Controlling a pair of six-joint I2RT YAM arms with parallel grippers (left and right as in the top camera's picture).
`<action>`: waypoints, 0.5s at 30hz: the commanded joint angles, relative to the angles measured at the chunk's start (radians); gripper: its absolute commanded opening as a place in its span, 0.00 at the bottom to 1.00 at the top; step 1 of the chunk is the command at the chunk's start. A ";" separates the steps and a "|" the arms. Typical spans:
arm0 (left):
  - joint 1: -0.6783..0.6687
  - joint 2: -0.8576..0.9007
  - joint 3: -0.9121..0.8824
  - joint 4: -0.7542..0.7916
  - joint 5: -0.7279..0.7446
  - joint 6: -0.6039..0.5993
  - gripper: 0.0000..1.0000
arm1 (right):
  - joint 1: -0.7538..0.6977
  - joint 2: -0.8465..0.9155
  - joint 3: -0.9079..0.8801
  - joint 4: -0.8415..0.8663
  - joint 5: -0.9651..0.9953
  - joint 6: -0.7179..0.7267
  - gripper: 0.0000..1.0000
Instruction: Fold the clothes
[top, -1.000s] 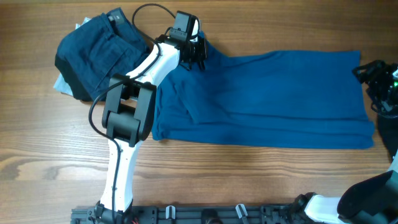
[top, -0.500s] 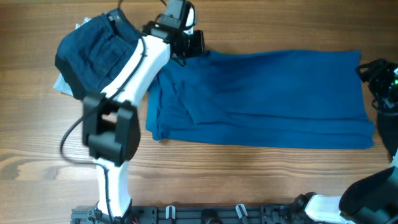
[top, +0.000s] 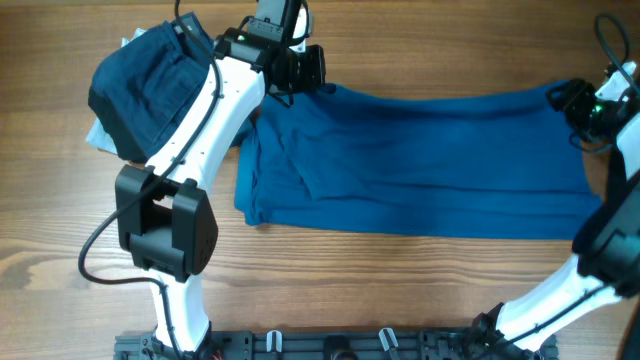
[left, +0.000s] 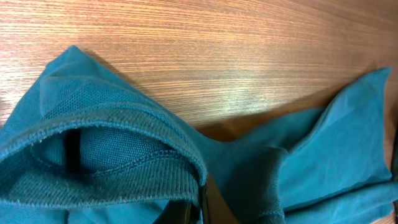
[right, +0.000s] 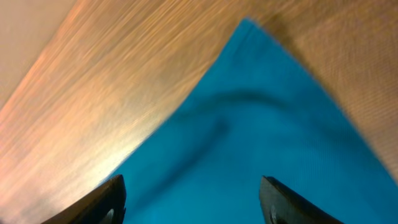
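Pinching the cobalt-blue collared shirt (top: 420, 160) on the wooden table (top: 400, 280) by its collar, left gripper (top: 300, 70) clenched, we have the right gripper (right: 193, 186) released over the opposite corner; missing that edge would skew the fold.

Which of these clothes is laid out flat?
The bright blue shirt, spread wide across the table. The dark denim piece lies bunched at the left, over a pale blue one.
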 joint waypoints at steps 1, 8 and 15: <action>-0.028 -0.004 0.007 0.000 -0.010 0.003 0.04 | 0.000 0.135 0.143 0.035 0.038 0.098 0.72; -0.070 -0.004 0.007 0.033 -0.010 0.003 0.04 | 0.023 0.286 0.278 0.091 0.150 0.183 0.74; -0.091 -0.004 0.007 0.043 -0.010 0.002 0.04 | 0.092 0.321 0.282 0.129 0.338 0.185 0.74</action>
